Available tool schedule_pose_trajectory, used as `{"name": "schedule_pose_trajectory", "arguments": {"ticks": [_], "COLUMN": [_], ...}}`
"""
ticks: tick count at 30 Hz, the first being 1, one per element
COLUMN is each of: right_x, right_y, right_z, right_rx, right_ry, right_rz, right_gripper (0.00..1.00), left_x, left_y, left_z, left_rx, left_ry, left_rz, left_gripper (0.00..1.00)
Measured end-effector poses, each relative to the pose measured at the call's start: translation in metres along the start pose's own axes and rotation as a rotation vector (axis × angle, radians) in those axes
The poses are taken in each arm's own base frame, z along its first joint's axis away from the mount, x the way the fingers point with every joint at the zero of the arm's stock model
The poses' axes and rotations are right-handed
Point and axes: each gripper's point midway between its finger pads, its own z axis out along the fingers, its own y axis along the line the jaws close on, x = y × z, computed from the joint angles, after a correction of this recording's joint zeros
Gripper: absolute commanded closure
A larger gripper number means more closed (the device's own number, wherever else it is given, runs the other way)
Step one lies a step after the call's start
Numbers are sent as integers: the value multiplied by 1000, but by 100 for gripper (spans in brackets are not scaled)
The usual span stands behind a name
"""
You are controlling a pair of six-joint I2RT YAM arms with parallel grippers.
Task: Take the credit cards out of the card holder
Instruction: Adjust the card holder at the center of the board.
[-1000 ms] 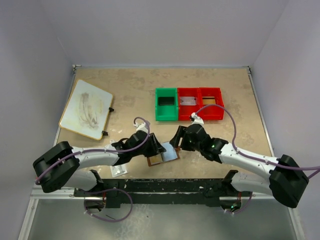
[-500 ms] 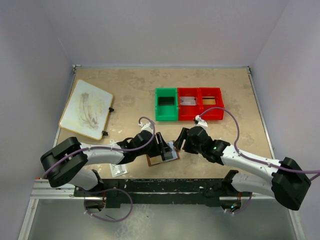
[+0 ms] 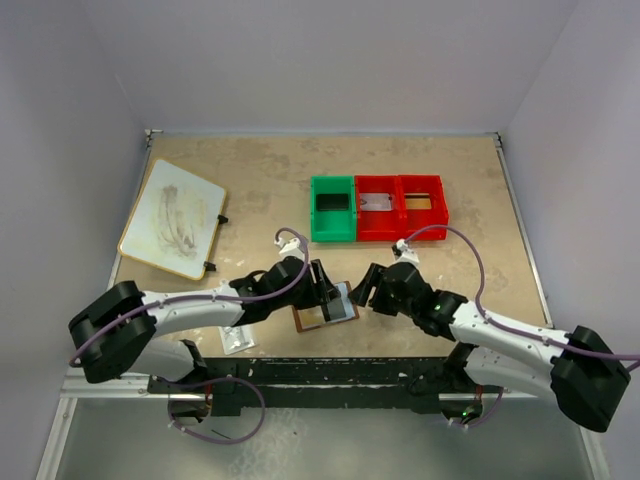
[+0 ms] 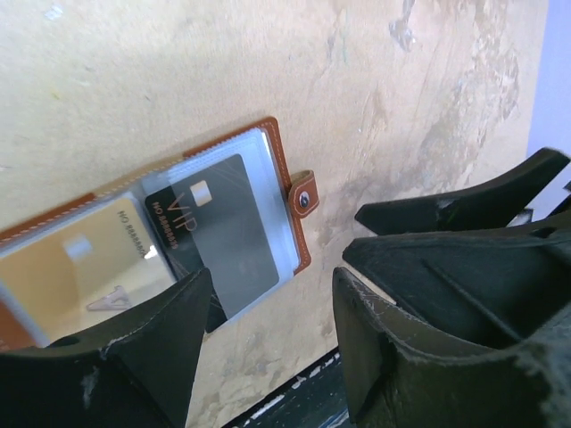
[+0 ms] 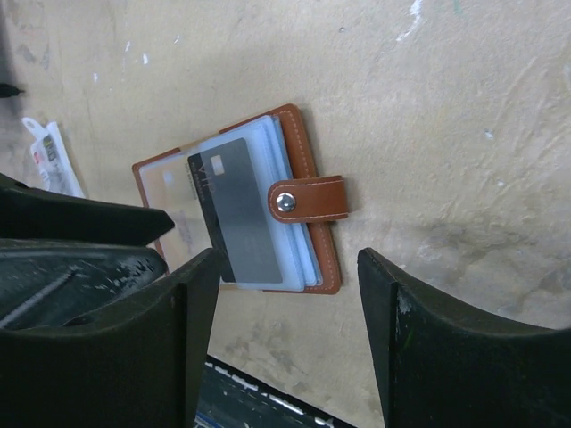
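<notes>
Card holder [image 3: 325, 313] lies open on the table [image 3: 250, 180], between my two grippers.
I see left gripper [image 4: 272, 278] and right gripper [image 5: 290, 263] both spread, pinching nothing; grey card [image 4: 223, 223] and gold card [image 4: 80, 267] sit in clear sleeves.

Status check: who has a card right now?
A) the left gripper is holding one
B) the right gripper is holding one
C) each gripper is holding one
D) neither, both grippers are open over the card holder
D: the left gripper and right gripper both show open, empty fingers, while the dark VIP card and gold card lie on the open card holder.
</notes>
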Motion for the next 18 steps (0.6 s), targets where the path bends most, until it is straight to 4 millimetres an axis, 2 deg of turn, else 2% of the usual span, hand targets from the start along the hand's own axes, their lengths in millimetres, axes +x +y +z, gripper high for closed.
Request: {"name": "schedule_pose_trajectory", "arguments": {"ticks": [5,11,18], "right_x": [5,10,38], "right_y": [9,20,5], "right_z": [5,11,14], "right_rx": [-67,-120,-116], "right_ry": [12,37,137], "right_rz": [6,11,27], "right_gripper": [37,37,35], "left_x": [-16,-22,-45], "left_y": [8,41,61], "left_z": [-15,-22,-25], "left_rx": [-60,-205,-305], "left_ry": [-72,-105,-136], "left_rz": [30,87,123], "left_gripper": [44,42,40]}}
